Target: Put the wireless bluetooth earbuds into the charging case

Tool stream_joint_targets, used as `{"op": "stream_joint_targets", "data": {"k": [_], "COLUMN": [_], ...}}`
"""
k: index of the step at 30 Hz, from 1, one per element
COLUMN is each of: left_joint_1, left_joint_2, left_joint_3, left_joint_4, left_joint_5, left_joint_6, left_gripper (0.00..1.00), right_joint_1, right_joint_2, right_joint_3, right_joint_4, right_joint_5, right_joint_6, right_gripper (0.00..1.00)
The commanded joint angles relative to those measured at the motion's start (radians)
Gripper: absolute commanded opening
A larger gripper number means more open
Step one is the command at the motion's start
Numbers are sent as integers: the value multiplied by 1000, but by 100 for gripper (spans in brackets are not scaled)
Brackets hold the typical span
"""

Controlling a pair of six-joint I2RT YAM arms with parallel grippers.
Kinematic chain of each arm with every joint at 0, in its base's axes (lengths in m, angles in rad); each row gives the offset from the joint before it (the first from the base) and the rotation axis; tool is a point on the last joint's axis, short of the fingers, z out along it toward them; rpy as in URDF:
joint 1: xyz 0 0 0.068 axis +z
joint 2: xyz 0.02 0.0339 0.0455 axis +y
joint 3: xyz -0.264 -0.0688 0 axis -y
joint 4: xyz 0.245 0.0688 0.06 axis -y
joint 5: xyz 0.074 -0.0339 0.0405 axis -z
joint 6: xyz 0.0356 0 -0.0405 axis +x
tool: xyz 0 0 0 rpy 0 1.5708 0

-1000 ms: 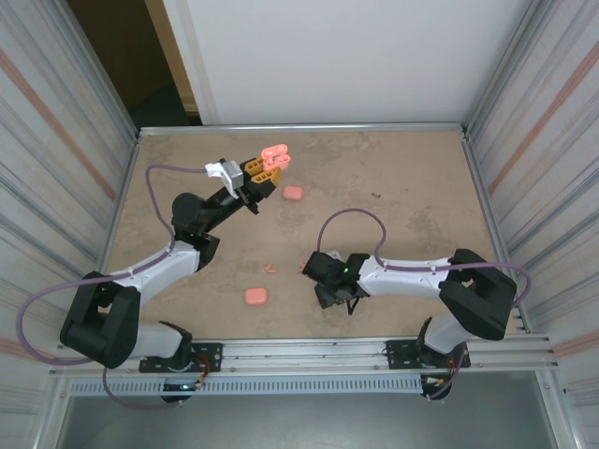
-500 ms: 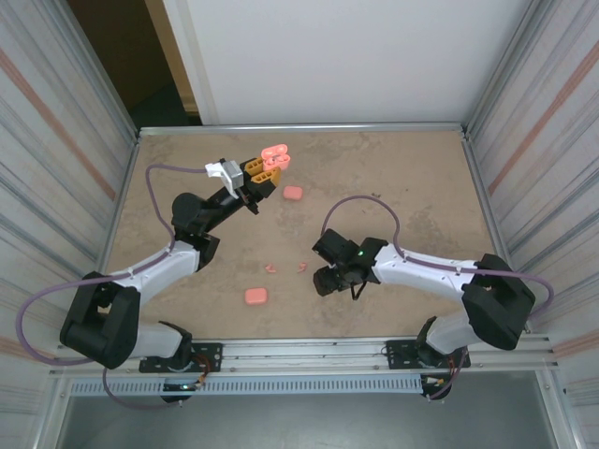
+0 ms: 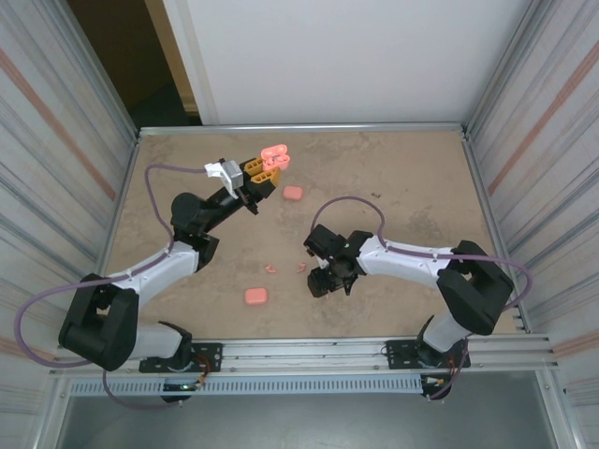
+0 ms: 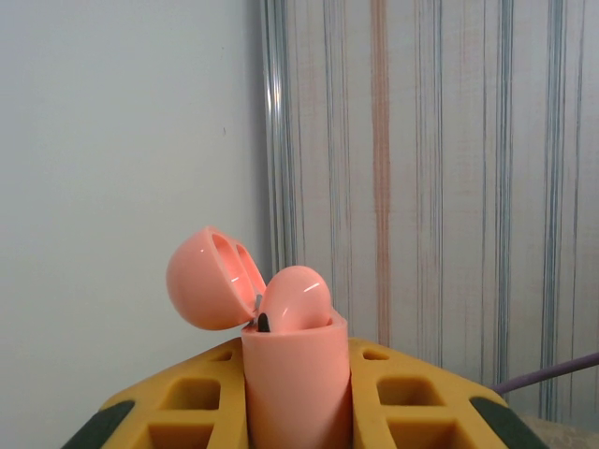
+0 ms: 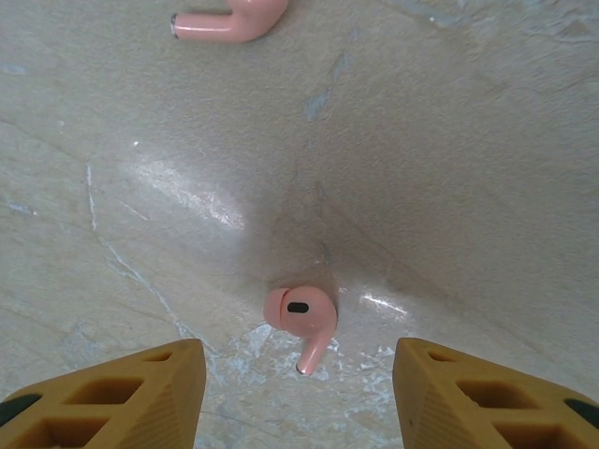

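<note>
The left gripper [image 3: 261, 174] is raised over the far left of the table [image 3: 412, 187], its yellow fingers clamped tight on the body of an open charging case [image 4: 292, 374]. The lid is flipped back and a seated earbud [image 4: 298, 297] pokes out of the top. Near the middle of the table, the right gripper [image 5: 299, 374] hangs low, jaws partly spread and gripping nothing. A loose earbud [image 5: 301, 321] lies on the surface between them, touching neither finger. A second earbud [image 5: 229, 21] lies farther off.
</note>
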Motion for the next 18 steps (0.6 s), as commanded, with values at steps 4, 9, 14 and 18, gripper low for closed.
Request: {"op": "stream_joint_targets", "data": {"k": [4, 9, 14, 18], "left_joint_1": [-4, -5, -5, -5], "left_joint_2": [-40, -40, -40, -40], "left_joint_3": [-9, -9, -9, -8], "left_joint_4": [16, 15, 15, 15], "left_joint_5": [-3, -4, -3, -4], "left_joint_6": [26, 27, 27, 27], "left_gripper": [0, 0, 0, 0], "right_joint_1": [-5, -6, -5, -5], "right_joint_2": [40, 69, 85, 100], "right_joint_3": [38, 47, 50, 52], "right_joint_4": [-10, -7, 1, 1], "right_joint_5": [-23, -27, -31, -31], "right_joint_6": [-29, -31, -30, -32], "right_gripper": [51, 51, 45, 45]}}
